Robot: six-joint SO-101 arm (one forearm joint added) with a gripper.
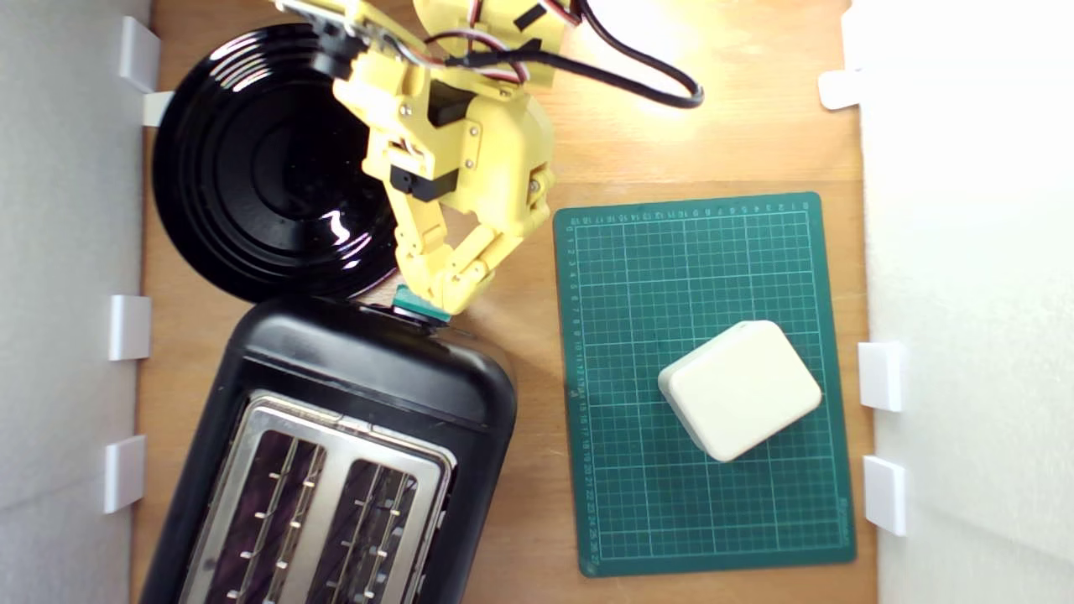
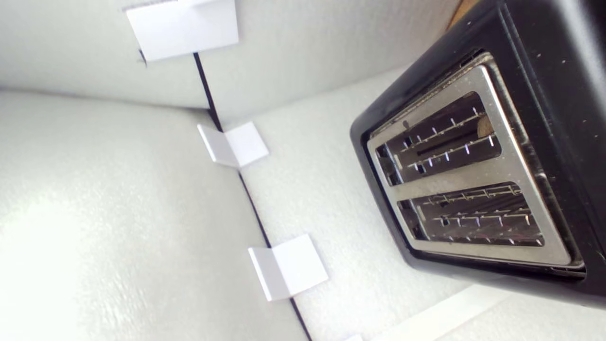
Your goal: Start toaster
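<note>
The gripper [image 1: 445, 289] is seen with its fingertips drawn together, pressed on the lever knob [image 1: 417, 306] of the toaster [image 1: 361, 369]. The toaster is set on the table [image 1: 537, 503], between a plate [image 1: 252, 168] and a green mat [image 1: 638, 503].

one toaster [image 1: 352, 394] with two slots, both seen in each view, and one teal lever knob [image 1: 417, 305]. one round black plate [image 1: 252, 168]. one green cutting mat [image 1: 705, 377], and on it one cream rounded block [image 1: 742, 387]. one yellow arm with one pincer [image 1: 449, 289]. one wooden worktop [image 1: 755, 151]. white clips on the foam walls: in the exterior view, three along its left side and three along its right side; the wrist view shows three clips.
</note>
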